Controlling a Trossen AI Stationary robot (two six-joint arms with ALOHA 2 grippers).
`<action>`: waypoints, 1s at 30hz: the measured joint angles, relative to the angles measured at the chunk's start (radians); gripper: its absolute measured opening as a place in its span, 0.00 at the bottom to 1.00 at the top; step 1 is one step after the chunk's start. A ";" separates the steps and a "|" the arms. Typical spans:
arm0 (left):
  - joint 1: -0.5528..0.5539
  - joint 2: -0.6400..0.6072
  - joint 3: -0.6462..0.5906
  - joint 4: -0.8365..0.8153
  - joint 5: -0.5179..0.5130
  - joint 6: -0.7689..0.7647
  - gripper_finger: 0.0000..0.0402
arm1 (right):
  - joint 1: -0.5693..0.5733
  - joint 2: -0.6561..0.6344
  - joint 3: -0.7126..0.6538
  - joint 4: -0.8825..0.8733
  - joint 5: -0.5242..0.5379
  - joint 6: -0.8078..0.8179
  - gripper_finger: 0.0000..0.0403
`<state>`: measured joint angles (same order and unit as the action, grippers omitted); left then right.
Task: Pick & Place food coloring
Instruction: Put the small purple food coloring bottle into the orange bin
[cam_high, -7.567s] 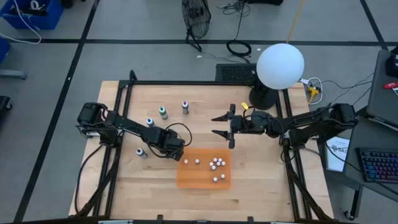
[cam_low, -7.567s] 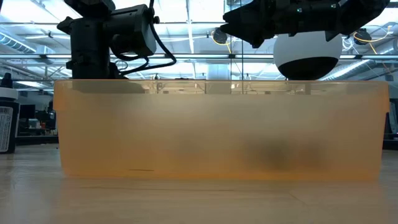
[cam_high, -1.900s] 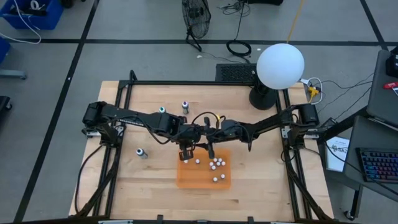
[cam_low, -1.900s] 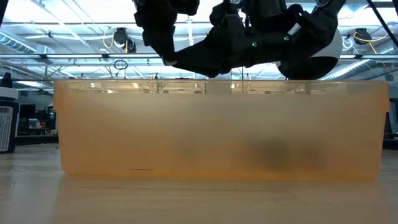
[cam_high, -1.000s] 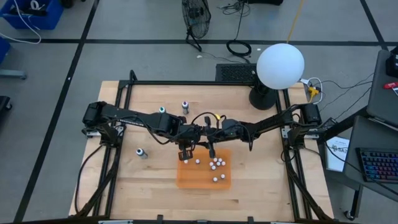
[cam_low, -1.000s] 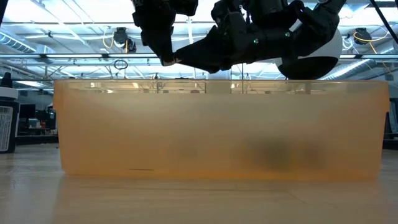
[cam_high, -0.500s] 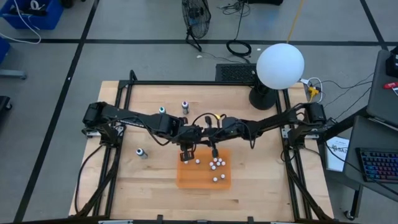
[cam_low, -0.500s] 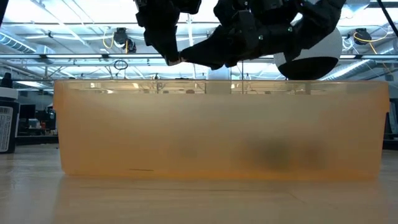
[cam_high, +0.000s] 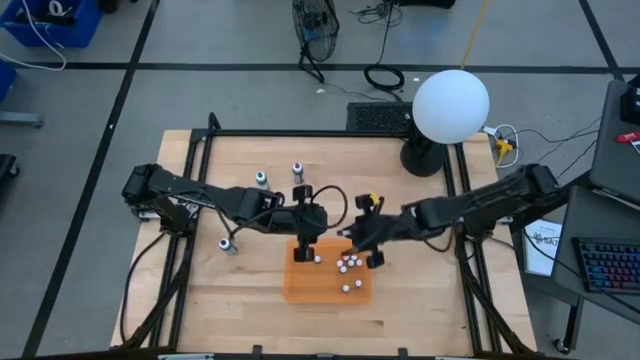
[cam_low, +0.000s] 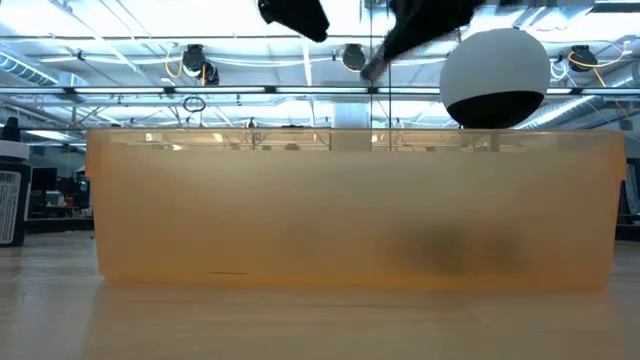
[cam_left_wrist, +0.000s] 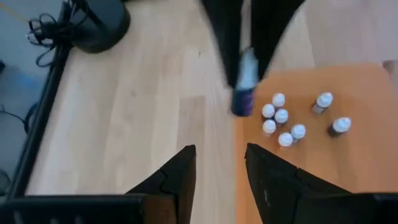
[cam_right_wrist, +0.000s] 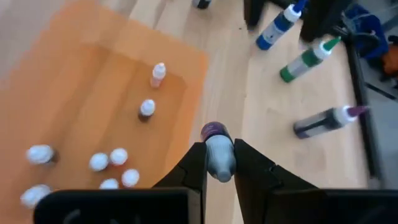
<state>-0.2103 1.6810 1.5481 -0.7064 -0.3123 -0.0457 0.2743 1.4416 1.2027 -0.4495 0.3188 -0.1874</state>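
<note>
My right gripper (cam_right_wrist: 219, 149) is shut on a small purple food coloring bottle (cam_left_wrist: 244, 87), held over the table beside the far edge of the orange tray (cam_high: 300, 288). My left gripper (cam_left_wrist: 219, 149) hovers open and empty over the wood next to the tray, facing the right gripper. Several white-capped bottles (cam_right_wrist: 147, 109) stand inside the tray. A blue bottle (cam_right_wrist: 273, 28), a green one (cam_right_wrist: 308, 59) and a dark one (cam_right_wrist: 326, 121) stand on the bare table toward its left side. My right gripper pinches the bottle's pale cap end (cam_right_wrist: 219, 160) between its two fingers. The fingers come slanting down from the table's right side. The bottle hangs below them, purple body (cam_left_wrist: 242, 102) lowest, lifted clear of table and tray.
A lamp with a white globe (cam_high: 450, 105) on a black base (cam_high: 422, 158) stands at the table's far right corner. Black frame rails (cam_high: 190, 200) run along the table's sides. In the low view the tray's front wall (cam_low: 350, 210) fills most of the picture.
The two grippers, which met above the tray's far edge, have both risen and drawn apart. My right gripper has swung up and back toward the table's right with the bottle; my left gripper has tipped up and backed off slightly.
</note>
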 joint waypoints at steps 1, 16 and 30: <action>-0.001 0.000 -0.001 0.010 -0.003 0.016 0.36 | 0.017 0.017 0.066 -0.070 0.023 0.013 0.10; 0.025 -0.226 -0.400 0.470 -0.004 0.067 0.36 | 0.048 0.455 0.727 -0.849 -0.092 0.118 0.10; 0.027 -0.561 -0.850 0.832 -0.031 0.017 0.36 | 0.051 0.669 0.678 -0.587 -0.244 -0.003 0.10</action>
<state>-0.1837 1.1204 0.6978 0.1255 -0.3434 -0.0287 0.3251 2.1105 1.8805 -1.0363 0.0744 -0.1901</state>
